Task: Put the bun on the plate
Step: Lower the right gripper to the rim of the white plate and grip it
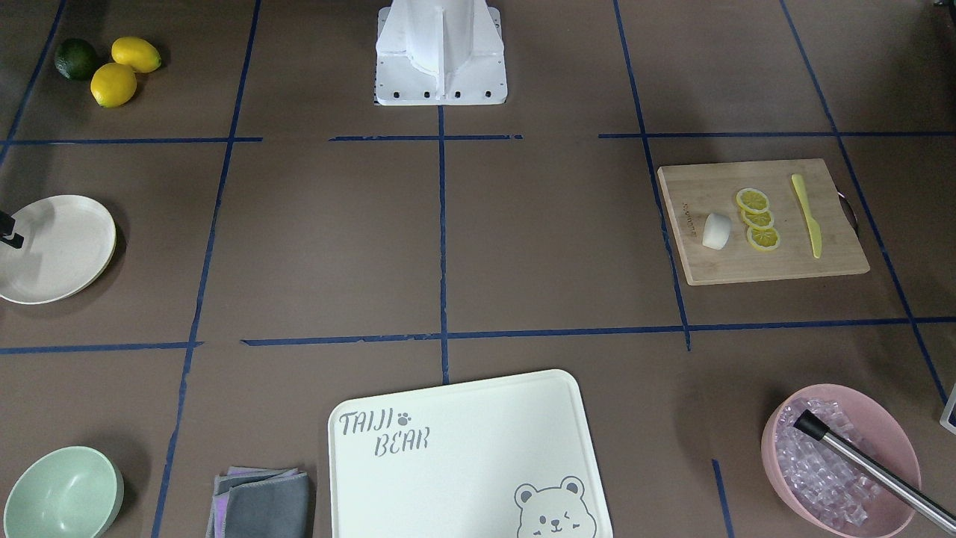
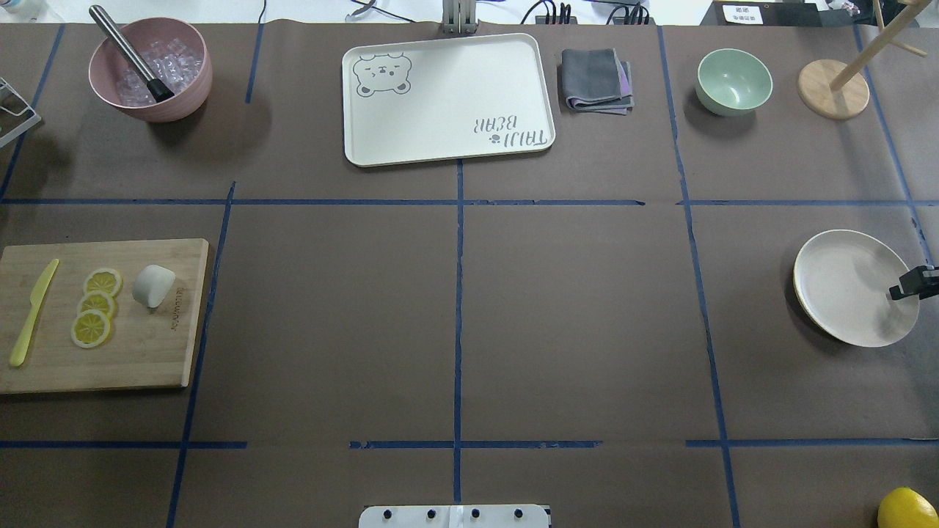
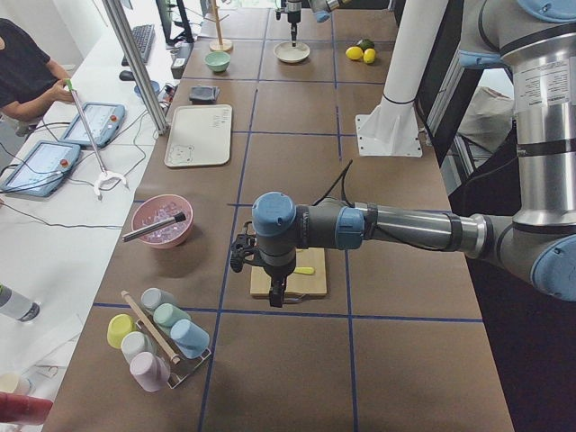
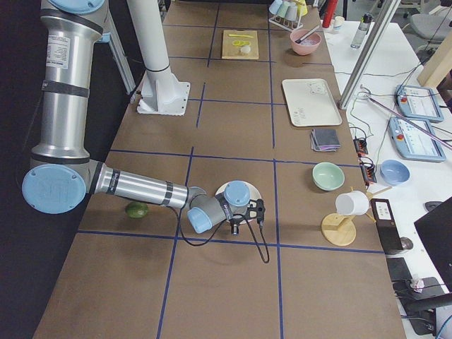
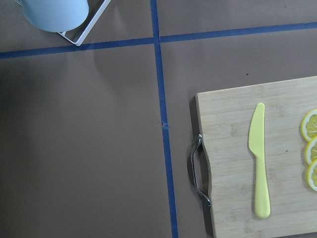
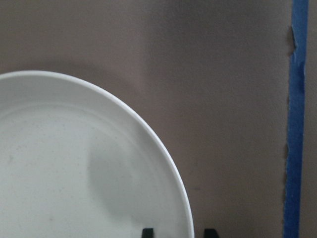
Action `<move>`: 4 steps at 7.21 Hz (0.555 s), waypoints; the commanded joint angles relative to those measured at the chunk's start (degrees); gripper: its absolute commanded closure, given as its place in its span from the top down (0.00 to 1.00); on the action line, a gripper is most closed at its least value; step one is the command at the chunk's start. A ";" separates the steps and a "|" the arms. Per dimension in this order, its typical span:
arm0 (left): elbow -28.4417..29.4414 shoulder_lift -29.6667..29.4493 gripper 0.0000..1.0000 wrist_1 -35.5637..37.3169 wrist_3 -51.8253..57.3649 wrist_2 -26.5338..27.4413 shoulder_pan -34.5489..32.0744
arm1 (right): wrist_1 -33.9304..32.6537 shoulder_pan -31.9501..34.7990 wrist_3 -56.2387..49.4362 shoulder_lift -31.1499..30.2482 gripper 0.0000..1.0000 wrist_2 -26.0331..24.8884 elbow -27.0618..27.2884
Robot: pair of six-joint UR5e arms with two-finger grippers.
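Observation:
The white bun (image 2: 152, 284) lies on a bamboo cutting board (image 2: 147, 352) at the table's left end, beside three lemon slices (image 2: 95, 308) and a yellow knife (image 2: 29, 314). The cream plate (image 2: 843, 279) sits far off at the right end. My right gripper (image 2: 913, 282) hovers over the plate's outer edge, half open and closing, and in the right wrist view the plate's rim (image 6: 163, 148) passes between its fingertips (image 6: 147, 232). My left gripper (image 3: 277, 297) hangs above the board's outer end; it is wide open. The left wrist view shows the knife (image 5: 260, 158), not the bun.
Along the far side stand a pink bowl of ice (image 2: 150, 70) with a metal tool, the bear tray (image 2: 447, 99), a folded grey cloth (image 2: 596, 79), a mint bowl (image 2: 733, 81) and a wooden stand (image 2: 832, 88). Lemons (image 1: 123, 71) and a lime (image 1: 75, 58) lie near the robot's right.

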 commanded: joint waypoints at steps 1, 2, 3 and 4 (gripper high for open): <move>0.09 0.00 1.00 0.00 0.00 0.01 0.00 | 0.07 0.07 3.55 1.54 0.00 0.40 1.34; 0.09 0.00 1.00 0.00 0.09 -0.07 0.00 | 0.07 0.16 3.92 1.63 0.00 1.79 3.18; 0.09 0.00 1.00 -0.09 0.09 0.01 0.00 | 0.07 0.33 5.14 1.54 0.00 5.46 6.85; 0.00 0.09 1.00 -0.18 0.26 0.02 0.00 | 0.16 0.16 10.89 1.98 0.00 5.67 10.63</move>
